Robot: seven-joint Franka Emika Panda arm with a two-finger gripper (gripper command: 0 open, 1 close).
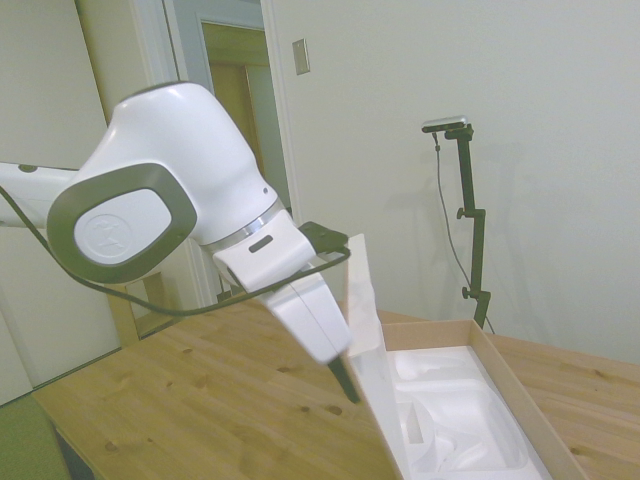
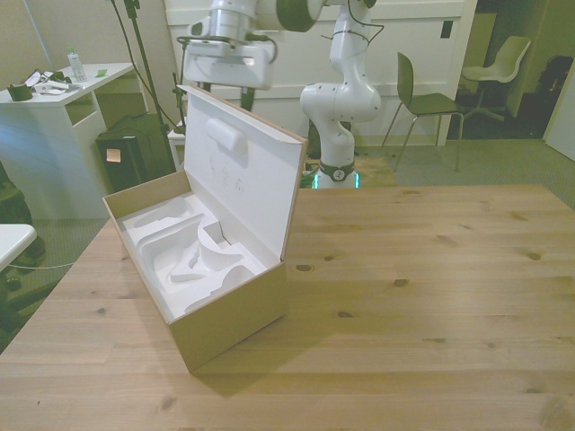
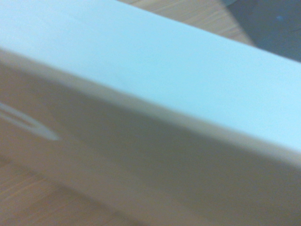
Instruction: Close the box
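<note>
side view: white franka arm (image 1: 150, 215) reaches in over the wooden table (image 1: 200, 410), smooth glossy shell, grey ring at the joint. the gripper (image 1: 345, 385) hangs behind the raised lid (image 1: 365, 330) of the box (image 1: 500, 400); one dark finger (image 1: 343, 380) shows just beside the lid's back face, the other is hidden, so cannot tell if the jaws are apart or together. lid stands near upright, slightly tilted. box tray is shallow brown cardboard, lined with white moulded foam (image 1: 450, 420) with rounded recesses.

front view: box (image 2: 229, 323) sits on the knotty pine table (image 2: 431, 296) toward the front view's left, open. lid (image 2: 243, 171) rises from the tray's long side, flat, white-lined, with a raised oval bump. foam (image 2: 193, 247) in the tray shows curved and angular pockets. gripper (image 2: 226, 63) is above and behind the lid's top edge.

wrist view: blurred; pale lid surface (image 3: 155, 61) with a thick cardboard edge, wood grain beside it.
</note>
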